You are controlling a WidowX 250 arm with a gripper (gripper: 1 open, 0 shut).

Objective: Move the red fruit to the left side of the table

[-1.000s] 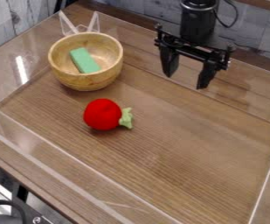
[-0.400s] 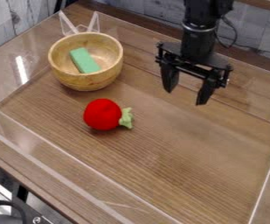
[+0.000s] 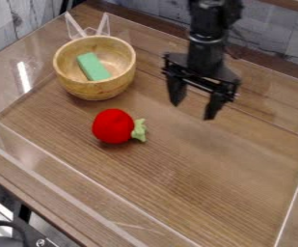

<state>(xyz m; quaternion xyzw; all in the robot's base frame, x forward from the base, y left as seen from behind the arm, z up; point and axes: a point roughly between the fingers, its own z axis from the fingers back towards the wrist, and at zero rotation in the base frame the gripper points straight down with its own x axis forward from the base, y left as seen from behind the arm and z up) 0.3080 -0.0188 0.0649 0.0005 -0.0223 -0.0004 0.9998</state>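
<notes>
The red fruit (image 3: 111, 125) is a small round bright-red toy with a green leafy stem on its right side. It lies on the brown wood-grain table (image 3: 203, 183), left of centre. My gripper (image 3: 194, 101) hangs above the table to the upper right of the fruit, well apart from it. Its two dark fingers point down and stand open with nothing between them.
A wooden bowl (image 3: 94, 69) holding a green block (image 3: 92, 67) sits at the back left, just behind the fruit. Low clear acrylic walls (image 3: 22, 164) edge the table all round.
The gripper has moved left and down toward the fruit, staying open. The fruit and the bowl have not moved.
</notes>
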